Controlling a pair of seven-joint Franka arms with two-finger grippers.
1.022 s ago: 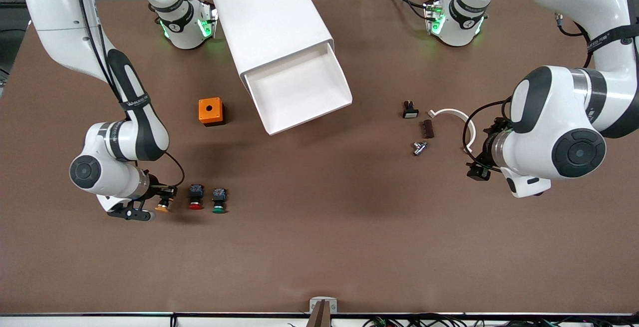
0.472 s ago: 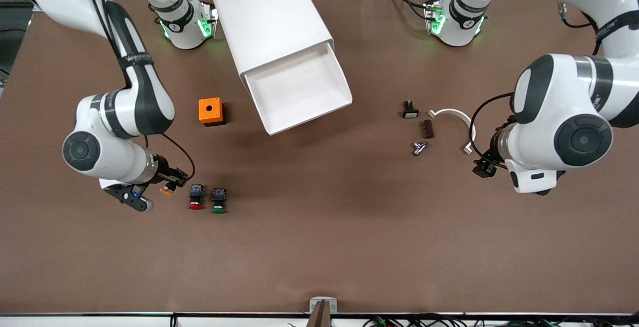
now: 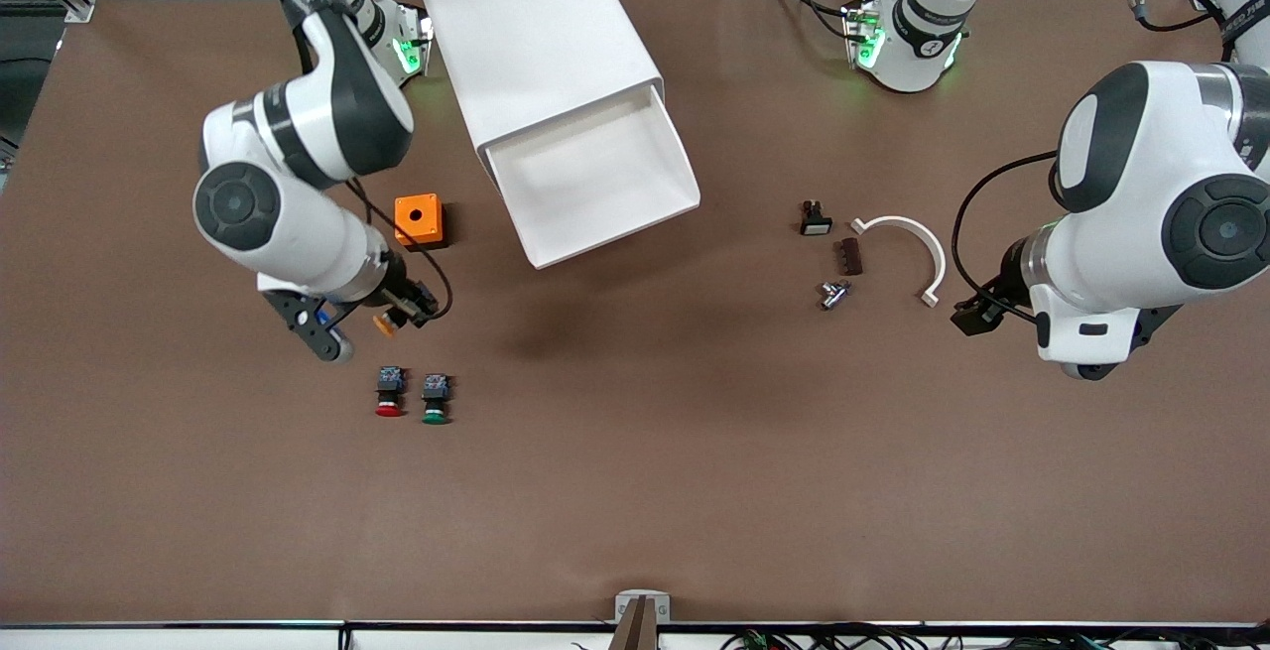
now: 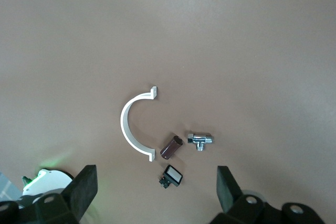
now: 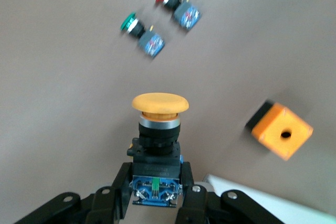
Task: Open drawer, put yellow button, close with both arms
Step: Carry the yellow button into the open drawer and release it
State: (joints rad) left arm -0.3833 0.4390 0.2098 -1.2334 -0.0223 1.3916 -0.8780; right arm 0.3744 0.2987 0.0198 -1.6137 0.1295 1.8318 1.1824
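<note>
The white cabinet (image 3: 536,35) lies on the table with its top drawer (image 3: 585,174) pulled out and empty. My right gripper (image 3: 399,311) is shut on the yellow button (image 3: 383,325) and holds it in the air over bare table between the orange box and the red button. In the right wrist view the button (image 5: 160,103) sticks out from the gripper (image 5: 156,182), held by its black and blue body. My left gripper (image 3: 977,318) is open and empty over bare table by the white curved clip; its fingers (image 4: 84,190) stand wide apart.
An orange box (image 3: 418,220) stands beside the cabinet. A red button (image 3: 388,395) and a green button (image 3: 435,399) lie side by side. A black switch (image 3: 816,221), a brown piece (image 3: 850,256), a metal fitting (image 3: 833,294) and a white curved clip (image 3: 908,238) lie toward the left arm's end.
My right gripper has lifted the yellow button from beside the red button and carried it toward the orange box. My left arm has drawn a little toward its end of the table.
</note>
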